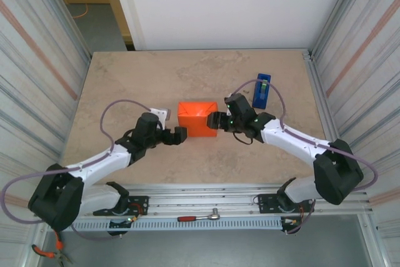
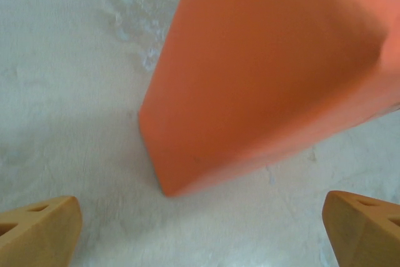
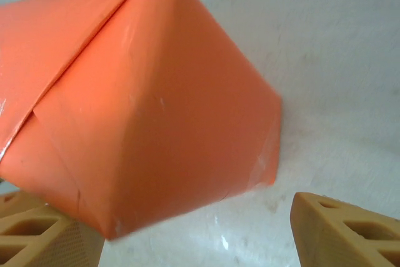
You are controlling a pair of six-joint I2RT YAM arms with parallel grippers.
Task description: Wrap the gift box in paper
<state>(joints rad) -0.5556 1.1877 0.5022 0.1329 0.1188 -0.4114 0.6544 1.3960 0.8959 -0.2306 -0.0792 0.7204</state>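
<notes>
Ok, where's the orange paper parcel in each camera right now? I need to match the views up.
Top external: the orange paper sits near the middle of the table.
Left wrist: the orange paper takes the upper right, one corner pointing down toward centre.
Right wrist: the orange paper covers the left and centre, with a folded seam at the top.
Shared landmark: the pale mottled table under it.

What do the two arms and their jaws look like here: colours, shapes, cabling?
The left arm and right arm both have white links between chunky black joint housings, with large black shoulder blocks. A grey-purple cable loops loosely along each arm. In the wrist cameras, the jaws are mustard-tan wedge-shaped pieces with cut-out holes. One right jaw has a finely textured inner face.
</notes>
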